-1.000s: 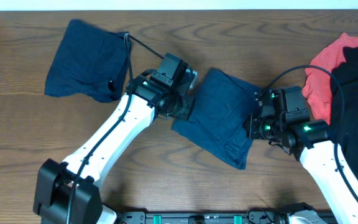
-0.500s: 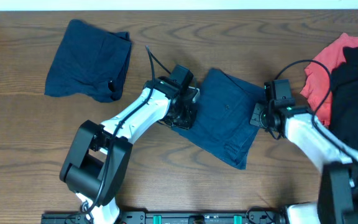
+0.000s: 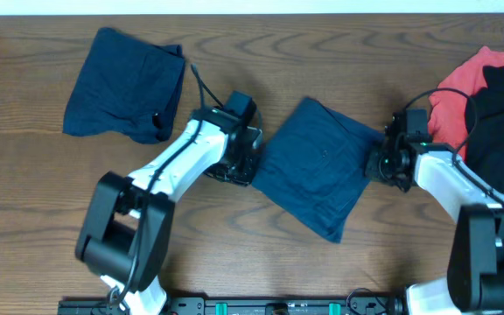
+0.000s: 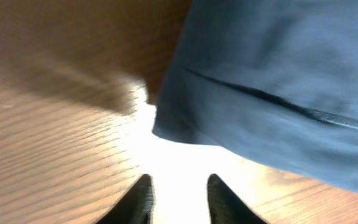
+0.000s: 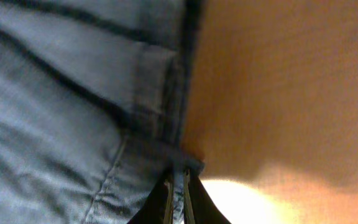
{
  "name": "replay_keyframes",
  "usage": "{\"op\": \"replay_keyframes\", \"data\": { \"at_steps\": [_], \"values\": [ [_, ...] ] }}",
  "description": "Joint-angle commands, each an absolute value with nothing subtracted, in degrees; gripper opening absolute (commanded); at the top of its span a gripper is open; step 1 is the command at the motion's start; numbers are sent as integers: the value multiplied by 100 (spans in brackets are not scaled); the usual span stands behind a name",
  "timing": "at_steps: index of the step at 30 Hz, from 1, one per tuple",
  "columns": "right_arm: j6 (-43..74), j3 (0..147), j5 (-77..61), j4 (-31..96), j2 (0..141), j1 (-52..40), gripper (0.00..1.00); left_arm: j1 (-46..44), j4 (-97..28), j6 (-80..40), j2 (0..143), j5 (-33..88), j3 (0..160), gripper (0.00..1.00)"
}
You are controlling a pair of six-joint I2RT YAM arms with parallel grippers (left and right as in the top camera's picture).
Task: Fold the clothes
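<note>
The folded navy shorts [image 3: 315, 166] lie at the table's middle. My left gripper [image 3: 245, 156] sits at their left edge; in the left wrist view its fingers [image 4: 178, 198] are open and empty, just short of the navy fabric edge [image 4: 272, 81]. My right gripper [image 3: 381, 163] is at the shorts' right edge; in the right wrist view its fingers [image 5: 179, 198] are shut on the navy hem [image 5: 92, 112]. A second navy piece [image 3: 122, 85] lies folded at the back left. A coral-red garment [image 3: 458, 103] and a black one [image 3: 502, 140] lie at the right.
Bare wooden table [image 3: 234, 245] lies in front of the shorts and along the back. Both arms reach in from the near edge, and the left arm's cable [image 3: 198, 86] loops beside the back-left navy piece.
The left gripper has come down toward the shorts' left edge. The right gripper has moved right, pulling the shorts' right edge with it, so the whole garment has slid a little right.
</note>
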State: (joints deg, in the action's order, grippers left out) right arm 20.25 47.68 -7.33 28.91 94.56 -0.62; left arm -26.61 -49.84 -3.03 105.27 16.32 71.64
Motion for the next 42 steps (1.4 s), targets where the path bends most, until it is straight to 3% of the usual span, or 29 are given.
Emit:
{"op": "replay_keyframes", "data": {
  "at_steps": [1, 6, 10, 17, 24, 31, 38, 42],
  "values": [
    [1361, 4709, -1525, 3135, 8705, -40, 7, -2541, -5004, -239, 9979, 1645, 7349, 37],
    [1367, 4709, -2163, 3339, 7717, -104, 4, -2408, -5006, -1007, 9758, 1922, 7341, 44],
    [1367, 4703, -1496, 3398, 7588, -185, 4, -2449, -4812, -1345, 9876, 2569, 7164, 43],
    [1363, 4659, -1444, 2307, 8420, -185, 3, -2803, -3979, -1343, 9998, 2917, 6600, 13],
    [1363, 4659, -1435, 1345, 9673, -178, 2, -3135, -3107, -1341, 9998, 2569, 5953, 11],
    [1520, 4659, -1496, 2729, 10263, -228, 1, -2989, -2687, -888, 10001, 989, 5822, 11],
    [1892, 4659, -1697, 4066, 10239, -519, 1, -2596, -1806, -578, 9998, 1000, 5854, 11],
    [1870, 4661, -1678, 4014, 10057, -552, 1, -2270, -2187, -851, 9915, 1540, 6180, 17]
  ]
}}
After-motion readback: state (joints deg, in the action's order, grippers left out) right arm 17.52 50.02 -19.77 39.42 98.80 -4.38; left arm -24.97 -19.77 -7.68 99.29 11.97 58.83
